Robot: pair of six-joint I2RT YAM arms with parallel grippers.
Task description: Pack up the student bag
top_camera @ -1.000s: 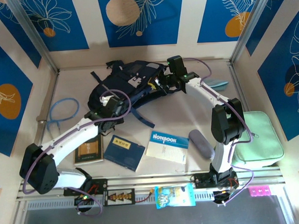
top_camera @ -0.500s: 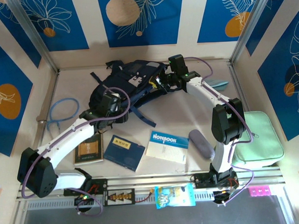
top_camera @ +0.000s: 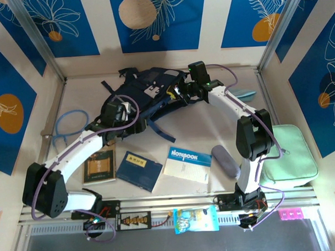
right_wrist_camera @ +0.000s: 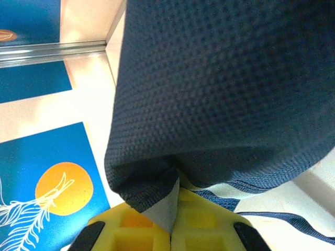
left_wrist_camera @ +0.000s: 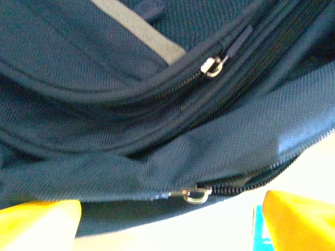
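Notebook [top_camera: 188, 164], blue bk [top_camera: 139, 170], brown bk [top_camera: 99, 166], cable loop [top_camera: 56, 128], mint case [top_camera: 287, 154].

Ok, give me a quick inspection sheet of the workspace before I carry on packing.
Surface: pale table, bare between items.
Job's things: student bag lying at the back, two zip pulls in the left wrist view.
Clutter: notebook, blue book, dark book, grey pouch, mint-green case, snack packet on the near rail.
Grippers: left gripper open, facing the bag's zips; right gripper shut on the student bag's fabric.
Cables: blue cable looped at far left; purple cables along both arms.
Surroundings: blue-patterned wall panels.
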